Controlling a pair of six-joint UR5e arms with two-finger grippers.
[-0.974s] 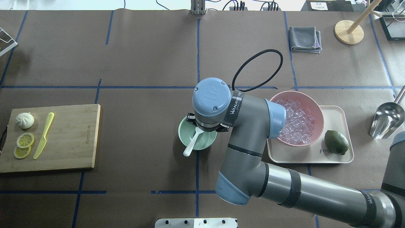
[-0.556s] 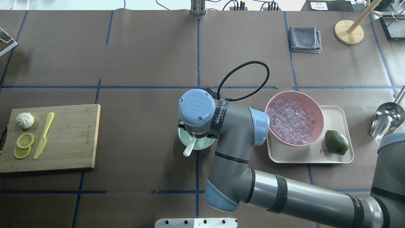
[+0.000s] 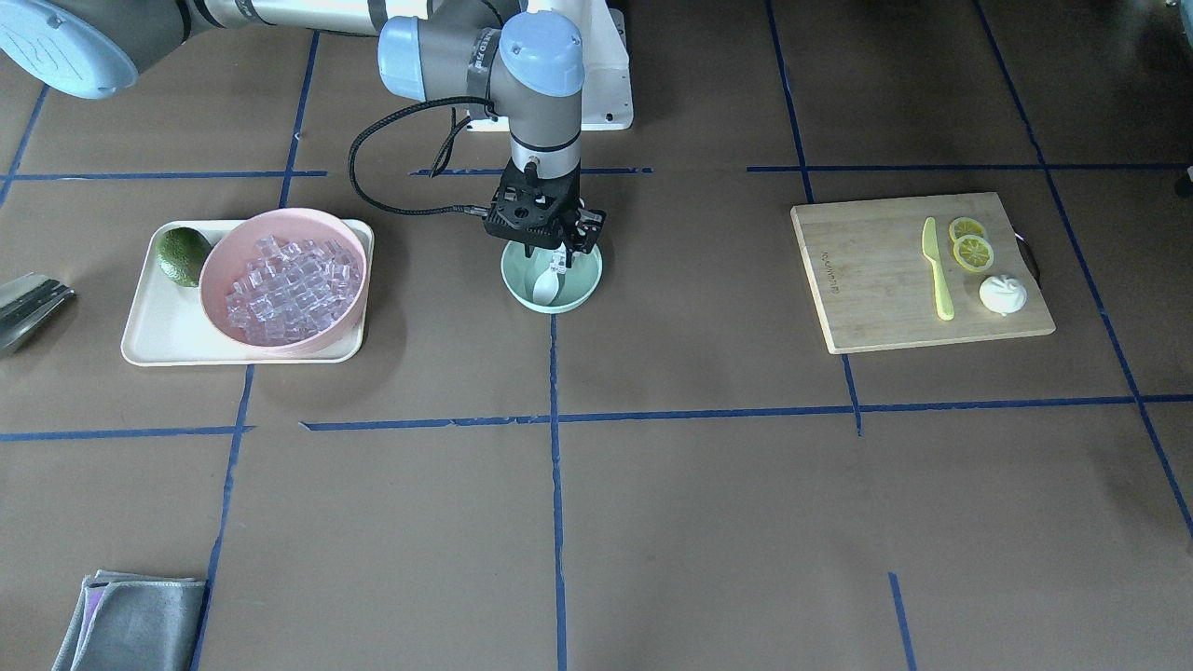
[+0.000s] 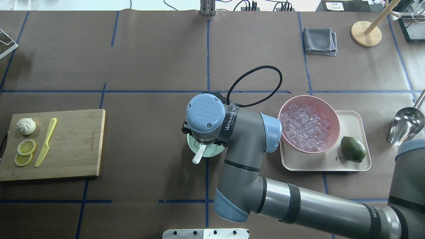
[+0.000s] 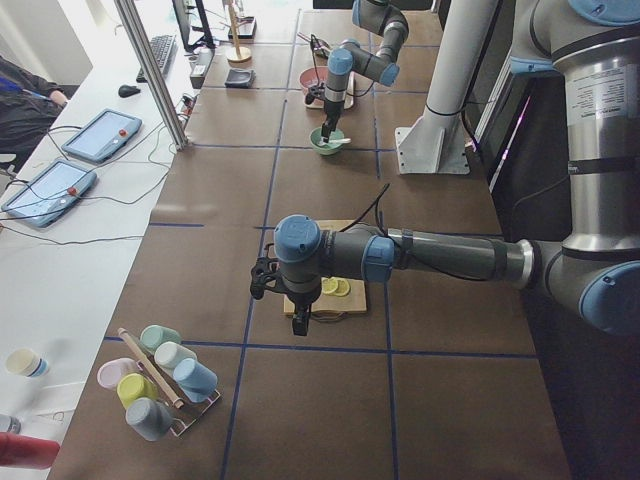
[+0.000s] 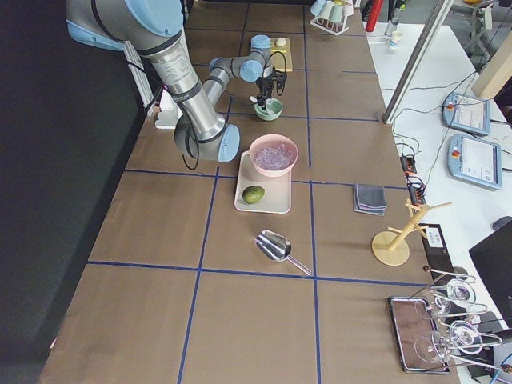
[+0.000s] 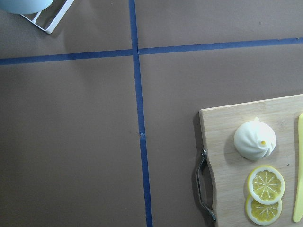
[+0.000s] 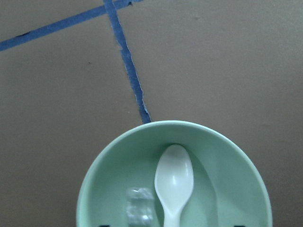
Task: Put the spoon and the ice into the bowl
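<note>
The mint-green bowl (image 3: 578, 280) stands mid-table and also shows in the overhead view (image 4: 211, 152). The white spoon (image 8: 174, 179) lies in it, scoop down and handle leaning over the near rim (image 4: 198, 156). One clear ice cube (image 8: 139, 212) sits in the bowl beside the scoop. More ice (image 4: 305, 127) fills the pink bowl (image 3: 289, 349). My right gripper (image 3: 550, 253) hangs just above the green bowl, open and empty; my wrist hides it in the overhead view. My left gripper (image 5: 300, 318) hovers by the cutting board's end; I cannot tell whether it is open.
The pink bowl and an avocado (image 4: 353, 149) sit on a cream tray (image 4: 332, 164). A metal scoop (image 4: 405, 126) lies at the right edge. A cutting board (image 4: 69, 142) at left holds a yellow knife (image 4: 45, 142), lemon slices and a bun. A grey cloth (image 4: 320, 40) lies at the back.
My right arm has moved a little left over the green bowl and is still moving slowly. The spoon has stayed in the bowl.
</note>
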